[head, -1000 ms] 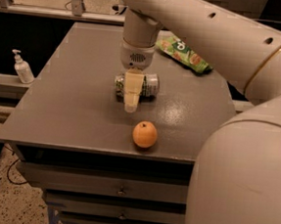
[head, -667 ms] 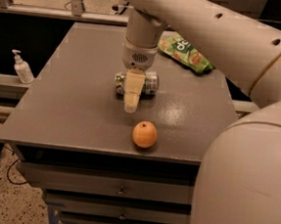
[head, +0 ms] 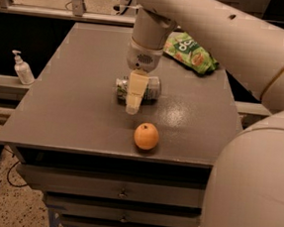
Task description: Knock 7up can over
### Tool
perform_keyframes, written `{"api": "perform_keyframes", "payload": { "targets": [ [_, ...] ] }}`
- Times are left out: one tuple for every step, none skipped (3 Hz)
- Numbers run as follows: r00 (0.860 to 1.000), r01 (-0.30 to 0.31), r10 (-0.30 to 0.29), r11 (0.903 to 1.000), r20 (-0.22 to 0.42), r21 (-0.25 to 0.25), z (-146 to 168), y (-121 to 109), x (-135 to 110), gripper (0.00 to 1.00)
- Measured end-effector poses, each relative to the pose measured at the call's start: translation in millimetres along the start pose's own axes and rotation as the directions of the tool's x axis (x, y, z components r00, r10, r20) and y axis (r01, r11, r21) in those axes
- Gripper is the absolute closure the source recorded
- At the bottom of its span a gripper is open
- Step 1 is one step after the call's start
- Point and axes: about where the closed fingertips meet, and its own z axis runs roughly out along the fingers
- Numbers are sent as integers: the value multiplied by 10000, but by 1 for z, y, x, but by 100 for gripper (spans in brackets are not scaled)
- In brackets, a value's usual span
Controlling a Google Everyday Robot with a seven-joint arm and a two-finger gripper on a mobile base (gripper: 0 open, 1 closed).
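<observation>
Standing well to the left of the 7up can [head: 153,88], off the bench [head: 73,104], is a white pump bottle [head: 21,68]. The can lies on its side near the middle of the grey bench, its ends pointing left and right. The end effector [head: 133,102] hangs straight down across the can's middle, covering part of the label; whether it is released or clenched cannot be told. An orange [head: 146,136] sits near the can, in front and slightly right. A green snack bag [head: 191,51] lies behind the can, further right.
</observation>
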Motion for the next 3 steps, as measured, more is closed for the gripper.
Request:
{"api": "perform_keyframes", "payload": {
  "targets": [
    [9943, -377, 351, 9990, 1007, 243, -9, -2, 7, 0],
    [9569, -986, 677, 9904, 2825, 967, -36, -5, 24, 0],
    [8789, -1877, 820, 9651, 4699, 1826, -72, -13, 55, 0]
  ]
}}
